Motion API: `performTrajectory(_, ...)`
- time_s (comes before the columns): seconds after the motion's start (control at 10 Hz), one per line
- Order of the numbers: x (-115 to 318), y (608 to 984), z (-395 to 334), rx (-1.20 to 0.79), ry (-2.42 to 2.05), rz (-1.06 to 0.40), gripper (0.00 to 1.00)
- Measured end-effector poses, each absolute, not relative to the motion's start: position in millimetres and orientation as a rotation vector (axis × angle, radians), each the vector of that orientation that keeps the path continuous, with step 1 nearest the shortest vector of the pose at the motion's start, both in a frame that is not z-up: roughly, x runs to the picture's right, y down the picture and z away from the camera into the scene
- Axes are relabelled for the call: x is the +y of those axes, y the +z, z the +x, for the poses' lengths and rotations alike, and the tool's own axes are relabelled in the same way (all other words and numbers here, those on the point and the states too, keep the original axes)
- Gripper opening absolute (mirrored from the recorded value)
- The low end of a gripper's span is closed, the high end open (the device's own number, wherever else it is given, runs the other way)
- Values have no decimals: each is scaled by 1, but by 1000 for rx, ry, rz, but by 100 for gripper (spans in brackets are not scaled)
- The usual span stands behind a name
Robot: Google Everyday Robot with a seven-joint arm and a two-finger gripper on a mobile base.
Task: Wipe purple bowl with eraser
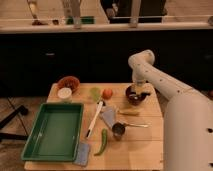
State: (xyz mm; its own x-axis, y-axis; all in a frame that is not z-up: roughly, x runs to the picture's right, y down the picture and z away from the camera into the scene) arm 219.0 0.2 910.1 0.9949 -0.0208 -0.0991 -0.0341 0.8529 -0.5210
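Note:
The purple bowl (134,97) sits near the far right of the wooden table (142,142), dark maroon and almost black inside. My gripper (138,92) reaches straight down into the bowl from the white arm (150,70). The eraser does not show; whatever the gripper holds is hidden inside the bowl.
An orange bowl (69,83) and a white cup (64,93) stand at the far left. A green tray (53,131) fills the left side. A tomato (107,93), green cup (95,93), brush (94,118), metal cup (118,130), green pepper (102,141) and blue sponge (83,153) lie mid-table.

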Motion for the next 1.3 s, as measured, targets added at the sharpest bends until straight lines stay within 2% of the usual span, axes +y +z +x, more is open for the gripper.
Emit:
performTrajectory(0.7,-4,901,198,-2,-8,-530,2)
performTrajectory(1.3,-14,921,175,-42,-42,-527,2)
